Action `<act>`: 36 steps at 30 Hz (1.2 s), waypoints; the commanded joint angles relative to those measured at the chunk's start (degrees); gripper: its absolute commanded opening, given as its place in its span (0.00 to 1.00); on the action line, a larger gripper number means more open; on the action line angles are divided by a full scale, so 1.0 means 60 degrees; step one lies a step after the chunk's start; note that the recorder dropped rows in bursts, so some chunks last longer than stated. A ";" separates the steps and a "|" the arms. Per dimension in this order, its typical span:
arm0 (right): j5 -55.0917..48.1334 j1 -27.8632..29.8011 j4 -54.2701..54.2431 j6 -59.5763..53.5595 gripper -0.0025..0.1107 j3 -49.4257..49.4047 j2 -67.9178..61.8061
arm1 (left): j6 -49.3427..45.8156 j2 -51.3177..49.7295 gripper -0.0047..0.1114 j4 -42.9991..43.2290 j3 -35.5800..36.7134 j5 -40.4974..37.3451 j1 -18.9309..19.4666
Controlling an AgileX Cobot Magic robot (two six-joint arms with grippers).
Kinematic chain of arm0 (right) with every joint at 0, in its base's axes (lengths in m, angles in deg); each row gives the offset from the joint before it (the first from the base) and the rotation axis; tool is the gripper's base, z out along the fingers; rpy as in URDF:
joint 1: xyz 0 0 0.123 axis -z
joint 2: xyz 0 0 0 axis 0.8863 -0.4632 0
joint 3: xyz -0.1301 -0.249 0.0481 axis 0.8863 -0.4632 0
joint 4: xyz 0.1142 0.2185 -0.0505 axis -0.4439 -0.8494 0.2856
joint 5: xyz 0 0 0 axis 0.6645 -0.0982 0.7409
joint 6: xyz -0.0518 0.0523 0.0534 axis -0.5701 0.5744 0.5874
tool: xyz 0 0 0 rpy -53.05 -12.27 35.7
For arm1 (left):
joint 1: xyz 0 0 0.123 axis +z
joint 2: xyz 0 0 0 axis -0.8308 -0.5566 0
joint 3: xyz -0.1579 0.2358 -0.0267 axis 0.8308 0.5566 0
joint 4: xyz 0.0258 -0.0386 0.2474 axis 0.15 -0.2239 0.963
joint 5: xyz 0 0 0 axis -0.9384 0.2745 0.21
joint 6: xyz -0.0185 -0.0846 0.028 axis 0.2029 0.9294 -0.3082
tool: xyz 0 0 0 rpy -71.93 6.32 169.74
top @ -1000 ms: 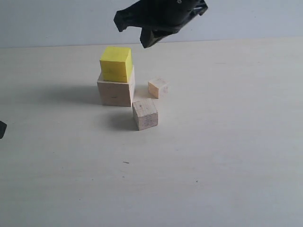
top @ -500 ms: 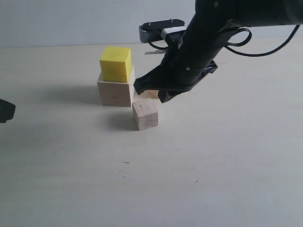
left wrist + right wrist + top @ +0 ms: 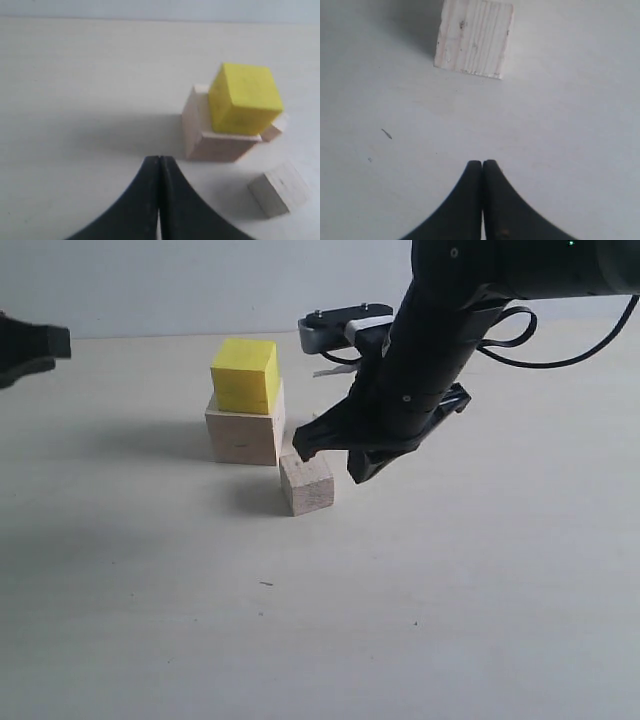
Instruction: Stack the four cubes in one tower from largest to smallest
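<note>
The bright yellow cube (image 3: 244, 374) sits on the largest pale wood cube (image 3: 243, 436), a little askew; the left wrist view shows the same pair, yellow (image 3: 244, 98) on pale wood (image 3: 210, 140). The smaller plain wood cube (image 3: 307, 483) lies alone on the table in front of the stack. The tiniest pinkish cube (image 3: 275, 129) peeks out behind the stack; my right arm hides it in the exterior view. My right gripper (image 3: 352, 468) hangs low, just right of the plain wood cube (image 3: 473, 38), shut and empty (image 3: 482, 163). My left gripper (image 3: 159, 159) is shut, empty, well left of the stack.
The pale tabletop (image 3: 450, 620) stretches wide around the cubes. My left gripper's dark tip (image 3: 30, 348) shows at the far left edge. A cable (image 3: 560, 345) loops off the right arm above the table.
My right arm has come down from above the stack to beside the plain wood cube, covering the pinkish cube. The left gripper has risen along the left edge.
</note>
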 commanded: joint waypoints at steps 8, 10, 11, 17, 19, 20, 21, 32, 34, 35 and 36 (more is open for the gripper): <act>-0.1134 -0.0011 0.0050 0.0000 0.02 -0.0049 0.1999 | -0.4966 -0.6017 0.04 -0.5820 -0.5405 -0.2840 0.1435; -0.1220 -0.0011 0.0050 0.0000 0.02 -0.0049 0.2337 | -0.6301 -0.6706 0.04 -0.7320 -0.5993 -0.3621 0.1812; -0.1259 -0.0011 0.0050 0.0000 0.02 -0.0049 0.2574 | -0.6915 -0.7075 0.04 -0.8071 -0.6364 -0.4068 0.2044; -0.1437 -0.0011 0.0050 0.0000 0.02 -0.0049 0.3385 | -0.7964 -0.9092 0.04 -0.9349 -0.8030 -0.5495 0.2719; -0.1453 -0.0011 0.0050 0.0000 0.02 -0.0049 0.3506 | -0.8349 -0.9591 0.04 -0.9960 -0.8390 -0.5842 0.2674; -0.1479 -0.0011 0.0012 0.0051 0.02 -0.0049 0.3540 | -0.8453 -0.9782 0.04 -1.0231 -0.8510 -0.5914 0.2630; -0.1533 -0.0011 0.0012 0.0117 0.02 -0.0049 0.3564 | -0.8522 -1.0005 0.04 -1.0451 -0.8667 -0.5988 0.2575; -0.2208 -0.0011 0.0012 0.0506 0.02 -0.0049 0.3634 | -0.8717 -1.1929 0.04 -1.1142 -1.0930 -0.6901 0.1832; -0.2342 -0.0011 0.0012 0.0506 0.02 -0.0049 0.3634 | -0.8717 -1.2227 0.04 -1.1190 -1.1356 -0.7034 0.1814; -0.2383 -0.0011 0.0012 0.0506 0.02 -0.0049 0.3634 | -0.8700 -1.2344 0.04 -1.1207 -1.1469 -0.7058 0.1814; -0.2445 -0.0011 0.0012 0.0506 0.02 -0.0049 0.3634 | -0.8682 -1.2450 0.04 -1.1207 -1.1584 -0.7078 0.1814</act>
